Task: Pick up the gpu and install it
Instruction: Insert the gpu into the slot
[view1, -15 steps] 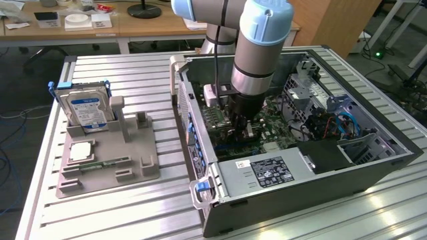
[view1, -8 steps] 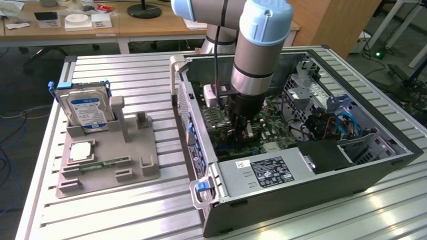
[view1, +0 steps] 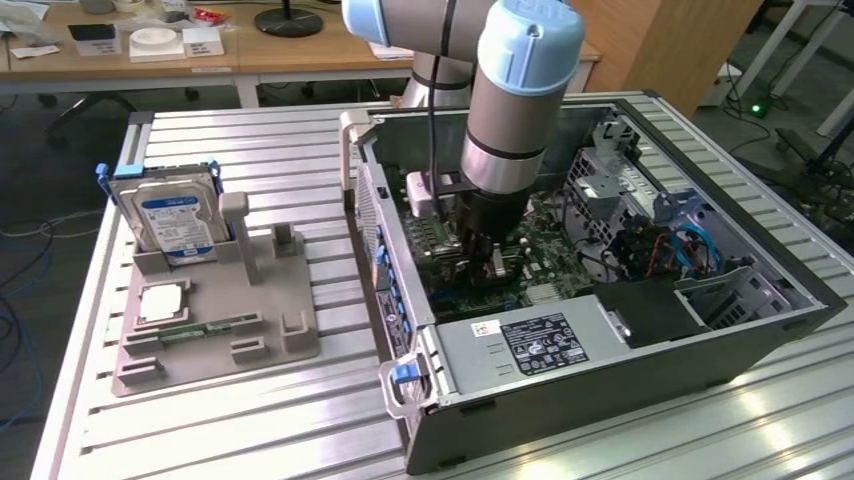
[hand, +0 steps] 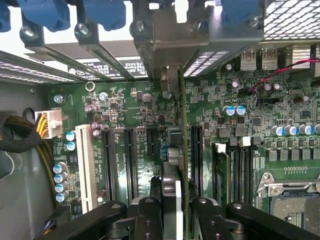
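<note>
Gripper is down inside the open computer case, pinching the gpu edge-on above the green motherboard, beside the black expansion slots and a white slot. The card's metal bracket sits at the case's rear openings. Power supply label text is unreadable. On the slatted surface, a grey holder tray carries a hard drive with a blue-white label, writing illegible.

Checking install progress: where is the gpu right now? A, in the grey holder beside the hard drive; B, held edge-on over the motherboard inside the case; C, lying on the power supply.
B: the fingers grip the gpu upright above the motherboard slots.
</note>
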